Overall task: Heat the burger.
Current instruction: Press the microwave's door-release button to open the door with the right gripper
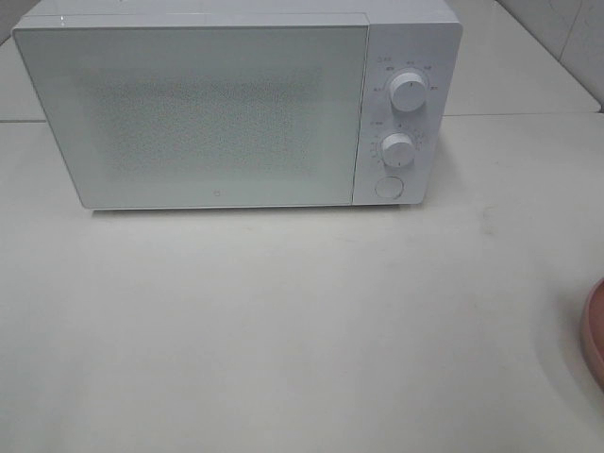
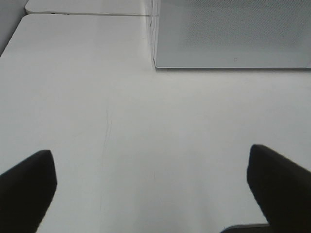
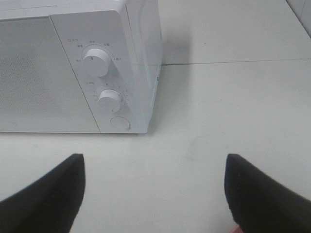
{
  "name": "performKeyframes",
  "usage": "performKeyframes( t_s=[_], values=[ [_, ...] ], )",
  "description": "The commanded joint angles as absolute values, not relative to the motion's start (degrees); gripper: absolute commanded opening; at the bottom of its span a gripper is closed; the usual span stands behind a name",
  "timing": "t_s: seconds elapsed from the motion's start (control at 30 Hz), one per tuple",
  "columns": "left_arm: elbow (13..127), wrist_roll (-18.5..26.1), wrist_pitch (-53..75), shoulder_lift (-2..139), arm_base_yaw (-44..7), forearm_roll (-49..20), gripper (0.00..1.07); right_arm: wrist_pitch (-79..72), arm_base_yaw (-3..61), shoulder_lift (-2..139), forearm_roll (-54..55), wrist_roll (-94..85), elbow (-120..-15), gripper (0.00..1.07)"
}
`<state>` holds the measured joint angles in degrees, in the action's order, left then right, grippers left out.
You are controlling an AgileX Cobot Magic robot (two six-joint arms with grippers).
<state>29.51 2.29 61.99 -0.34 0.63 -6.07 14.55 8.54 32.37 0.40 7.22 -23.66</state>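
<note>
Spread wide and holding nothing, left fingers (image 2: 29, 189) and right fingers (image 3: 53, 194), over tabletop (image 1: 283, 330), ready for a first reach. Far side, microwave (image 1: 189, 113), door shut: likely to need opening first. No burger in any view; only plate (image 1: 595, 330) rim at near right edge.

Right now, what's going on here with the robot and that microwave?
Not much yet. A closed white microwave sits on the white table. The left gripper and right gripper are both open and empty, held above the table in front of it. The right one faces the control panel. The rim of a pink plate shows at the right edge of the overhead view. No burger shows in any view.
</note>
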Motion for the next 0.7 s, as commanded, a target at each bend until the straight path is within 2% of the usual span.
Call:
performKeyframes(
  t_s=[0.03,0.7],
  values=[
    [29.51,1.95,61.19,-1.60,0.52,-6.19,1.00,10.08,8.31,35.12,0.52,7.16,-23.15,0.76],
    [29.51,1.95,61.19,-1.60,0.52,-6.19,1.00,-15.07,8.31,57.30,0.00,6.13,-22.92,0.76]
  ],
)
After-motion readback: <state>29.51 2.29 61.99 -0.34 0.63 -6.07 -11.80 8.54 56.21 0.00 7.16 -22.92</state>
